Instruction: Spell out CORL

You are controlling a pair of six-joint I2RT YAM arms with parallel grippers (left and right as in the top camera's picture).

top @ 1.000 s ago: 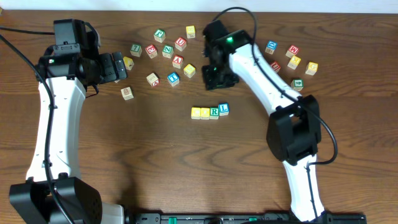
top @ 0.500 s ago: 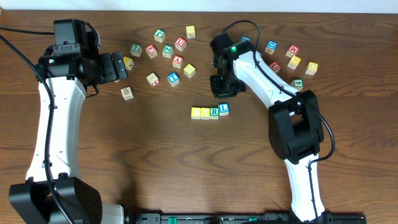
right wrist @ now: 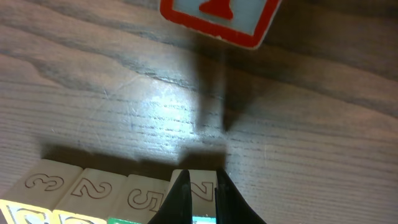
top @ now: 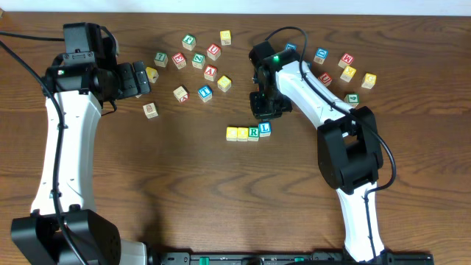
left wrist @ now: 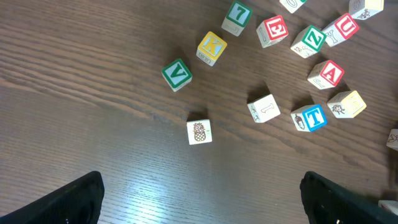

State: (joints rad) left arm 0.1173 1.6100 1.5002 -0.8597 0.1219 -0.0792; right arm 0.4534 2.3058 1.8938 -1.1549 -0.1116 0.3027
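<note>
- Our right gripper [right wrist: 199, 175] is hanging low over the table [top: 184, 191]. Its two fingers are squeezed almost together, with only a thin slit between them, and it is holding nothing.
- It is sitting just behind the right end of the row of blocks [top: 249, 132]. In its own camera, the fingertips are lining up with the last block in that row.
- We are seeing four blocks touching side by side in the row, near the middle of the table.
- First we are seeing two yellow blocks [top: 232, 133], but we are not able to read their letters.
- Next are coming a green R block [top: 253, 132] and a blue L block [top: 264, 129]. That last one is sitting a tiny bit farther back than the others.
- Up close, the sides of the first three blocks are showing 3, 2 and 5.
- One red-edged block [right wrist: 217, 18] is lying apart, beyond the row.
- Our left gripper [left wrist: 200, 180] is hanging wide open over the left side of the table, holding nothing.
- Under it, a pineapple block [left wrist: 199, 132], a green V block [left wrist: 176, 73], a yellow K block [left wrist: 211, 47] and a blue T block [left wrist: 309, 117] are lying apart from each other.
- More loose blocks [top: 202, 62] are lying across the far side of the table.
</note>
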